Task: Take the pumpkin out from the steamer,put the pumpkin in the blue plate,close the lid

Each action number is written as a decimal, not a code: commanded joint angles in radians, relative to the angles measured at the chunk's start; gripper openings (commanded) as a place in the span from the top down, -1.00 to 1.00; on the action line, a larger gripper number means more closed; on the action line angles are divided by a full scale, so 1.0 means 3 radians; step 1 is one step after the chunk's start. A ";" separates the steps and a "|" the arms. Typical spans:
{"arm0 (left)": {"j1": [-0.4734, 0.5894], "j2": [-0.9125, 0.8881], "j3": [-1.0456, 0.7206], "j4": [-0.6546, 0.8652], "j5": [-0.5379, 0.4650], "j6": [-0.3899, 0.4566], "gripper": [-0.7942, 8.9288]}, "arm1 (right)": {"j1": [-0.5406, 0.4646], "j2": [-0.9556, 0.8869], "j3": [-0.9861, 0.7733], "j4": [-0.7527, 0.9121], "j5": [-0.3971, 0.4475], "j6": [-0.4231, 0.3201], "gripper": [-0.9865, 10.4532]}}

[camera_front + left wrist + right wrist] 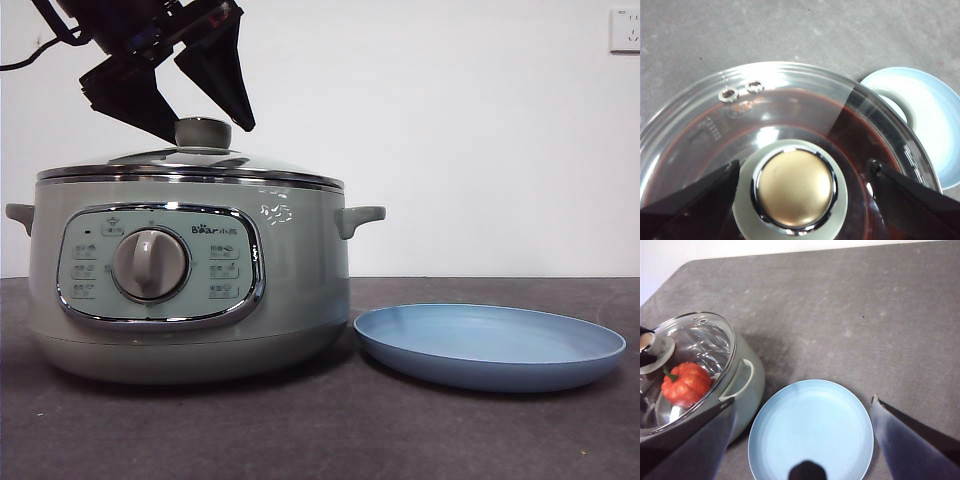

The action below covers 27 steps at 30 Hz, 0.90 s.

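The sage-green steamer (pixel 190 290) stands at the left of the table with its glass lid (pixel 150 160) shut on it. My left gripper (pixel 210 133) hangs over the lid, open, one jaw on each side of the knob (pixel 796 187) without gripping it. Through the glass, the right wrist view shows the orange-red pumpkin (pixel 686 383) inside the steamer (pixel 747 385). The blue plate (pixel 490 345) lies empty to the right of the steamer. Above the plate (pixel 812 432) my right gripper (pixel 803 401) hovers open and empty; it is out of the front view.
The steamer's side handle (pixel 360 217) juts toward the plate, with a narrow gap between them. Dark grey tabletop (pixel 865 315) spreads around the plate. A white wall with a socket (pixel 624 30) stands behind.
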<state>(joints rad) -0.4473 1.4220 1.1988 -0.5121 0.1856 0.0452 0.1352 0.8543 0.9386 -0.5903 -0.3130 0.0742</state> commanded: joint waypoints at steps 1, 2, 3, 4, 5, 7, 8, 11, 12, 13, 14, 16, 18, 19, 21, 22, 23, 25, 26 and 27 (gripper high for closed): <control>-0.0009 0.0009 0.0003 -0.0024 -0.0009 0.0098 -0.04 | -0.0008 0.0025 0.0005 0.0014 -0.0001 0.0022 0.05; -0.0011 0.0009 0.0003 -0.0028 -0.0013 0.0114 -0.04 | -0.0008 0.0032 0.0005 0.0015 -0.0003 0.0022 0.05; -0.0011 0.0009 0.0003 -0.0028 -0.0018 0.0116 -0.04 | -0.0008 0.0033 0.0005 0.0014 -0.0003 0.0020 0.05; -0.0011 0.0009 0.0003 -0.0027 -0.0018 0.0116 -0.04 | -0.0008 0.0033 0.0005 0.0014 -0.0003 0.0022 0.05; -0.0011 0.0010 0.0003 -0.0028 -0.0017 0.0116 0.02 | -0.0008 0.0033 0.0005 0.0017 -0.0003 0.0020 0.05; -0.0011 0.0020 0.0003 -0.0027 -0.0017 0.0125 0.16 | -0.0008 0.0033 0.0005 0.0017 -0.0003 0.0020 0.05; -0.0011 0.0024 0.0003 -0.0025 -0.0017 0.0127 0.19 | -0.0008 0.0033 0.0005 0.0017 -0.0003 0.0020 0.05; -0.0011 0.0052 0.0003 -0.0019 -0.0017 0.0127 0.24 | -0.0008 0.0033 0.0005 0.0015 -0.0006 0.0022 0.06; -0.0011 0.0060 0.0003 -0.0032 -0.0018 0.0127 0.37 | -0.0008 0.0033 0.0005 0.0015 -0.0008 0.0022 0.06; -0.0011 0.0071 0.0003 -0.0042 -0.0014 0.0127 0.49 | -0.0008 0.0033 0.0005 0.0014 -0.0009 0.0022 0.06; -0.0011 0.0088 0.0003 -0.0046 -0.0009 0.0127 0.60 | -0.0008 0.0033 0.0005 0.0014 -0.0009 0.0022 0.06; -0.0011 0.0108 0.0003 -0.0070 -0.0010 0.0128 0.82 | -0.0006 0.0032 0.0005 0.0014 -0.0011 0.0023 0.06; -0.0011 0.0122 0.0003 -0.0051 -0.0011 0.0130 0.86 | -0.0004 0.0032 0.0005 0.0013 -0.0011 0.0023 0.06; -0.0011 0.0122 0.0003 -0.0028 -0.0013 0.0130 0.86 | -0.0004 0.0032 0.0005 0.0013 -0.0014 0.0023 0.06; -0.0011 0.0121 0.0003 0.0058 -0.0013 0.0130 0.86 | -0.0004 0.0032 0.0005 0.0014 -0.0046 0.0027 0.06; -0.0011 0.0111 0.0003 0.0107 -0.0013 0.0130 0.86 | -0.0004 0.0032 0.0005 0.0014 -0.0107 0.0031 0.06; -0.0011 0.0090 0.0003 0.0132 -0.0011 0.0127 0.86 | -0.0004 0.0032 0.0005 0.0014 -0.0142 0.0048 0.06; -0.0011 0.0038 0.0003 0.0217 -0.0013 0.0126 0.86 | -0.0004 0.0032 0.0005 0.0017 -0.0271 0.0090 0.06; -0.0011 0.0000 0.0003 0.0254 -0.0013 0.0125 0.86 | -0.0004 0.0032 0.0005 0.0015 -0.0303 0.0102 0.06; -0.0011 -0.0048 0.0004 0.0298 -0.0013 0.0125 0.86 | -0.0004 0.0032 0.0005 0.0019 -0.0362 0.0111 0.06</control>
<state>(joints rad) -0.4473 1.4300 1.1957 -0.4854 0.1692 0.0822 0.1352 0.8639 0.9386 -0.5903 -0.4091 0.0910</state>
